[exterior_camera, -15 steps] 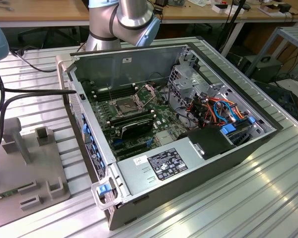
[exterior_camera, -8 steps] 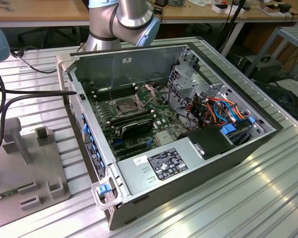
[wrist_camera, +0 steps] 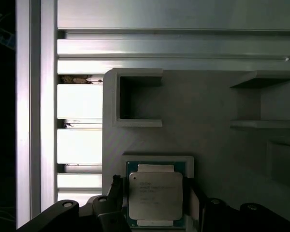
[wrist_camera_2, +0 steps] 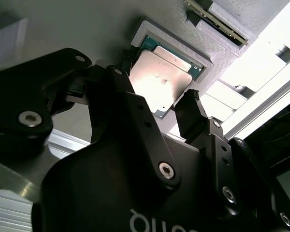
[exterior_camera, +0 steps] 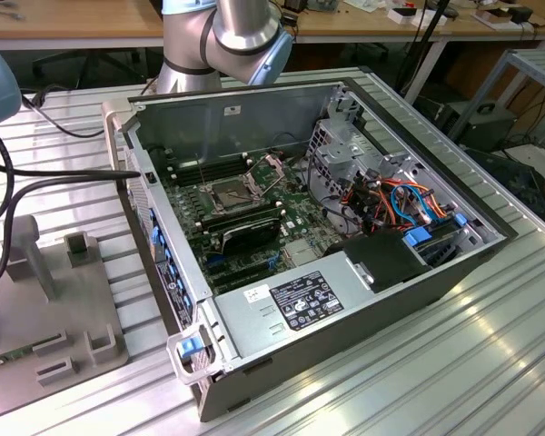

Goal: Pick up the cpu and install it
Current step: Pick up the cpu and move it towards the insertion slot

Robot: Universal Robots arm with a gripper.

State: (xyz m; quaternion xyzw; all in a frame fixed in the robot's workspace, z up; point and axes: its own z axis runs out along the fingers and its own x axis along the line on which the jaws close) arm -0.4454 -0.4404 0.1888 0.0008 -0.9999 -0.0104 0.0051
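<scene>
The exterior view looks down at a slant, from mid-distance, onto the open computer case (exterior_camera: 327, 227) on the ribbed table (exterior_camera: 454, 363). Both wrist views sit close over one chip (wrist_camera: 154, 195) (wrist_camera_2: 160, 77) in its grey holder (wrist_camera: 208, 111) (wrist_camera_2: 150, 28). The first wrist view faces straight down, while the second wrist view looks slantwise along the gripper (wrist_camera_2: 154, 86).

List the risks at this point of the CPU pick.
1. The black gripper has its jaws astride the square silver-lidded CPU, close to the raised rim of its grey holder recess; a jaw may catch the rim.
2. An off-centre grip might tilt the CPU, so it could meet the open motherboard socket crooked.
</scene>
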